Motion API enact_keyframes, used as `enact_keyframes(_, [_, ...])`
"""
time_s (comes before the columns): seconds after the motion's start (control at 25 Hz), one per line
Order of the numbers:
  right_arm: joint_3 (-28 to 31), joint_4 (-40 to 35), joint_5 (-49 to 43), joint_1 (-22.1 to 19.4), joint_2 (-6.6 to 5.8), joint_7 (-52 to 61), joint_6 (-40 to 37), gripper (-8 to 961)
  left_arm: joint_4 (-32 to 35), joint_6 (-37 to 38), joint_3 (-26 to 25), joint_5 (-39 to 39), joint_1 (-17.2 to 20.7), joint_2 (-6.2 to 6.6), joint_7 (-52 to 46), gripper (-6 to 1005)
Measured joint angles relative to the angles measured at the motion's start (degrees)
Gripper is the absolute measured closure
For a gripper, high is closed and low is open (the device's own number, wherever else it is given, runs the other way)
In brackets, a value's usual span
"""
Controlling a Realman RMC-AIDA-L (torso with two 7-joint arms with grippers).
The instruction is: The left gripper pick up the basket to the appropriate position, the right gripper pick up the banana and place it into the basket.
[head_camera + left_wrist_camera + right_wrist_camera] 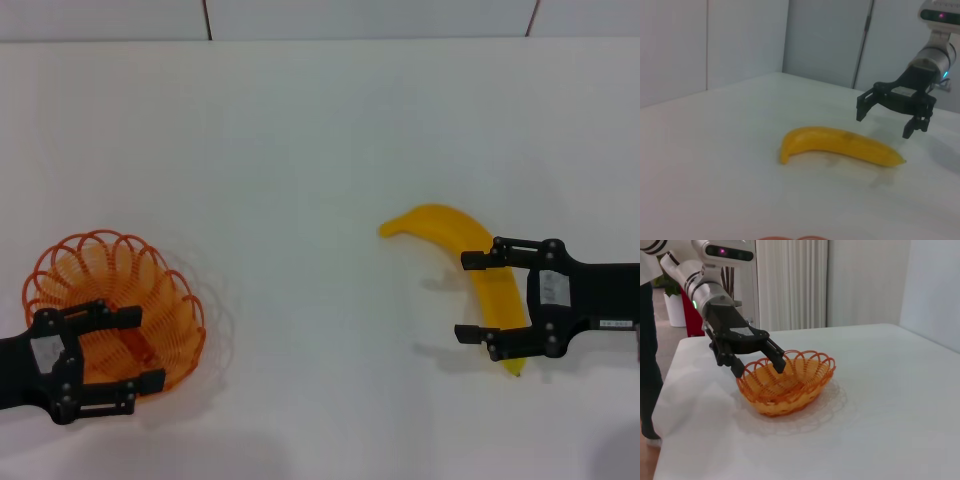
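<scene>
We see the left gripper [128, 349], fingers apart, covering the near rim of the basket [90, 262]. The right gripper [478, 297], fingers spread, hides part of the banana [450, 228]; contact is unclear.

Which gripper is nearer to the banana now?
Right. The right gripper hangs open over the banana; the left gripper is far off, open at the basket.

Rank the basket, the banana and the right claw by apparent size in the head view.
1. basket, largest.
2. banana.
3. right claw, though it sits nearer the camera, so banana versus claw is unsure.
</scene>
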Motion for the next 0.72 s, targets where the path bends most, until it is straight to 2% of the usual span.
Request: enact_keyframes(0.72, [0.0,0.0,0.1,-0.1,-0.01,0.0,-0.1,97,0.1,0.5,-0.4,-0.6,0.0,-0.09,0.1,146])
